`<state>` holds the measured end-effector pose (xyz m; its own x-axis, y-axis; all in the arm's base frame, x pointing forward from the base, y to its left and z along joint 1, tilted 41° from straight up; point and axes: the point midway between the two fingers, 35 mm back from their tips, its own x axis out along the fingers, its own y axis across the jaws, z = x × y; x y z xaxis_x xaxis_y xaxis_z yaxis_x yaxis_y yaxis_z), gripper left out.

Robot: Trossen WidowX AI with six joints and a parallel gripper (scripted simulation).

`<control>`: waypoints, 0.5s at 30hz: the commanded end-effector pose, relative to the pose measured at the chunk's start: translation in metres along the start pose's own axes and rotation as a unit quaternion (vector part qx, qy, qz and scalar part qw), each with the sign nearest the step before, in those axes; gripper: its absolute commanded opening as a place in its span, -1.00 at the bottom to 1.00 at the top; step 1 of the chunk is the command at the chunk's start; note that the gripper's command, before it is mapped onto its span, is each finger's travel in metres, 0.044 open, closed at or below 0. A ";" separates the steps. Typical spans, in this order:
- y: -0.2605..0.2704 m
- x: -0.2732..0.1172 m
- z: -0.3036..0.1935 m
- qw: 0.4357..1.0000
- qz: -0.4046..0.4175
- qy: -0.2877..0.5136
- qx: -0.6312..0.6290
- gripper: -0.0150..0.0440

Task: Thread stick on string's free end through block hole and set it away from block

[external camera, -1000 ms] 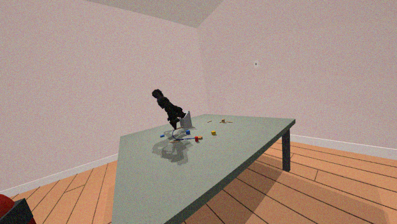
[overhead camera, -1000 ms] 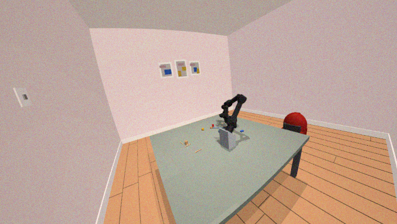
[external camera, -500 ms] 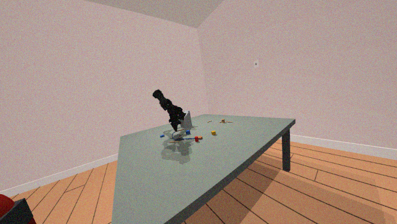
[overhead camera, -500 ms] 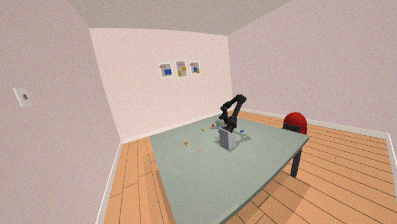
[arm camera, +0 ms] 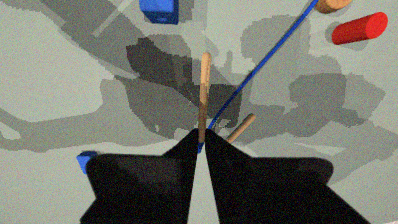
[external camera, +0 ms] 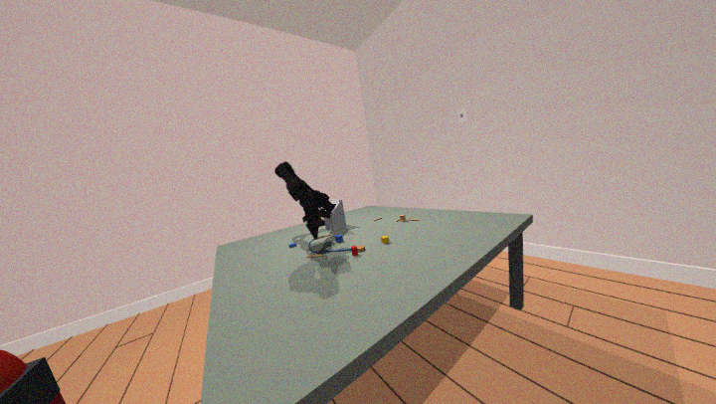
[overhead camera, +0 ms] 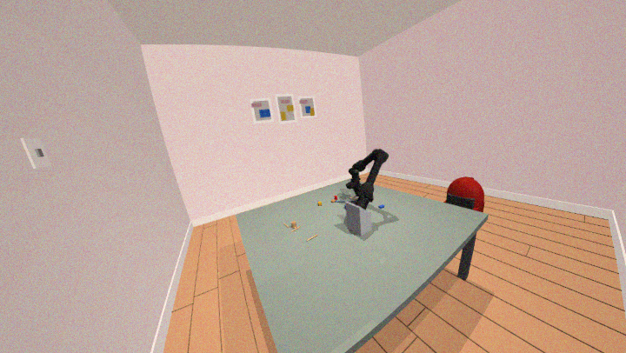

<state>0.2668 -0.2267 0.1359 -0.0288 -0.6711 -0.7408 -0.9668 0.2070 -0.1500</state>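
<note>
One step done: your gripper (external camera: 315, 237) (arm camera: 201, 133) pinches the stick (arm camera: 204, 82), string to button (external camera: 361, 248) (arm camera: 334, 4); block threading, pulling, setting down left.

You have the gripper (overhead camera: 362, 207) (external camera: 315, 237) (arm camera: 201, 133) closed on a wooden stick (external camera: 323, 236) (arm camera: 205, 77) at its near end, the rest pointing far; a blue string (overhead camera: 340, 202) (external camera: 338, 250) (arm camera: 270, 62) slants from near the fingertips to your far right, meeting the round wooden button (overhead camera: 333, 201) (external camera: 361, 248) (arm camera: 333, 4); a red cylinder (overhead camera: 336, 197) (external camera: 354, 251) (arm camera: 359, 29) lies just beside that button; a blue block (external camera: 338, 238) (arm camera: 159, 10) sits far left; a second stick (external camera: 315, 256) (arm camera: 243, 128) shows right of the fingertips; another blue piece (overhead camera: 381, 206) (external camera: 292, 245) (arm camera: 84, 161) is partly hidden near left.
</note>
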 end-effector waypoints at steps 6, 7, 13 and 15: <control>-0.002 0.000 -0.013 1.000 -0.001 -0.001 0.001 -0.49; -0.002 0.000 -0.014 1.000 -0.001 -0.001 0.001 -0.49; -0.002 0.000 -0.022 1.000 -0.002 -0.001 0.001 -0.49; -0.002 0.000 -0.024 1.000 -0.002 0.000 0.001 -0.49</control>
<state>0.2633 -0.2407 0.1479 -0.0289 -0.6713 -0.7407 -0.9666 0.2076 -0.1505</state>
